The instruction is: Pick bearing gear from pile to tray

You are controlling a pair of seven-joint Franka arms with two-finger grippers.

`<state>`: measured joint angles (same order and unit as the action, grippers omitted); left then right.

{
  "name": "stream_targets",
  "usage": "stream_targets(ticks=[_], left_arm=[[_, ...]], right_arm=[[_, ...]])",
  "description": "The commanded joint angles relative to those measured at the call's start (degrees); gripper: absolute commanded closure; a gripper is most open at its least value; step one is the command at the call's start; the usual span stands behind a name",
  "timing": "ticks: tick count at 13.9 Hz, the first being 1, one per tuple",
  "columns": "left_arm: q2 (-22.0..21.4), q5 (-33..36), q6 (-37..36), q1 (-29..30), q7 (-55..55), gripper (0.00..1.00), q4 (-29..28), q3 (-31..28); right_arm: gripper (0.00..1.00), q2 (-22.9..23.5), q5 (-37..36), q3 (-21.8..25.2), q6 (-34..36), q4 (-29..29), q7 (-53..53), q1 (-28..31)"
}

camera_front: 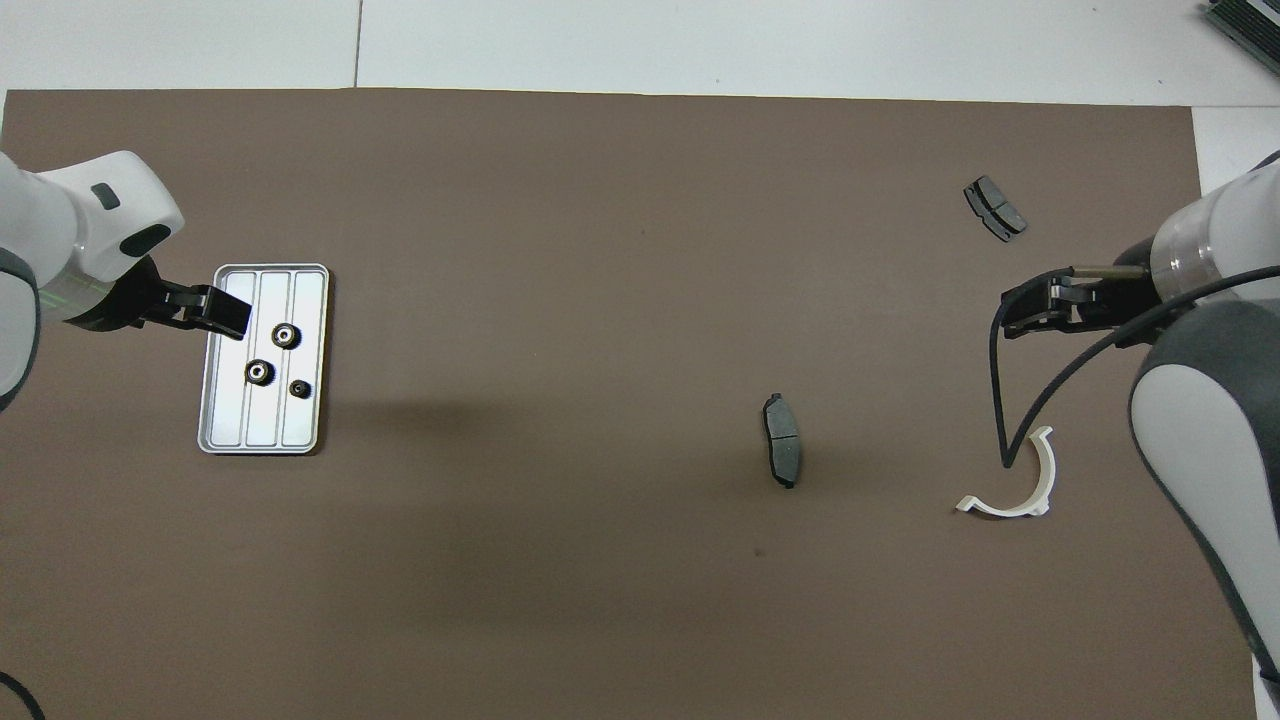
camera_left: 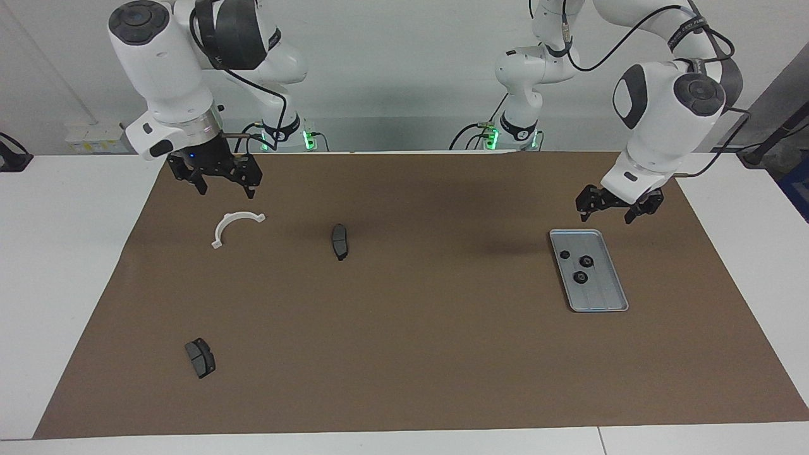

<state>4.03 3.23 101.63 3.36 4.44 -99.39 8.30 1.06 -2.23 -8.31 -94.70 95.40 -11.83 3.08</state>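
The silver tray lies on the brown mat toward the left arm's end of the table. Three small black bearing gears rest inside it. My left gripper hangs open and empty, raised over the tray's rim. What I see of the pile is two dark brake pads and a white curved bracket, scattered toward the right arm's end. My right gripper waits open above the mat beside the bracket.
The second brake pad lies far from the robots near the mat's corner. The brown mat covers most of the white table. A black cable loops down from the right arm.
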Motion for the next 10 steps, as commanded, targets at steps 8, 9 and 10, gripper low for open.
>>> stream_targets(ticks=[8,9,10], left_arm=[[-2.71,-3.32,-6.89,-0.02,-0.57,0.0,5.79,0.22],[-2.8,-3.32,-6.8,0.15,-0.57,0.0,5.79,0.22],[-2.8,-3.32,-6.89,0.15,-0.57,0.0,5.7,0.22]], right_arm=[[0.0,-0.89,1.35,-0.12,-0.05,0.92,1.46,0.7],[0.0,-0.89,1.35,-0.12,-0.05,0.92,1.46,0.7],[0.0,-0.89,1.35,-0.12,-0.05,0.92,1.46,0.7]])
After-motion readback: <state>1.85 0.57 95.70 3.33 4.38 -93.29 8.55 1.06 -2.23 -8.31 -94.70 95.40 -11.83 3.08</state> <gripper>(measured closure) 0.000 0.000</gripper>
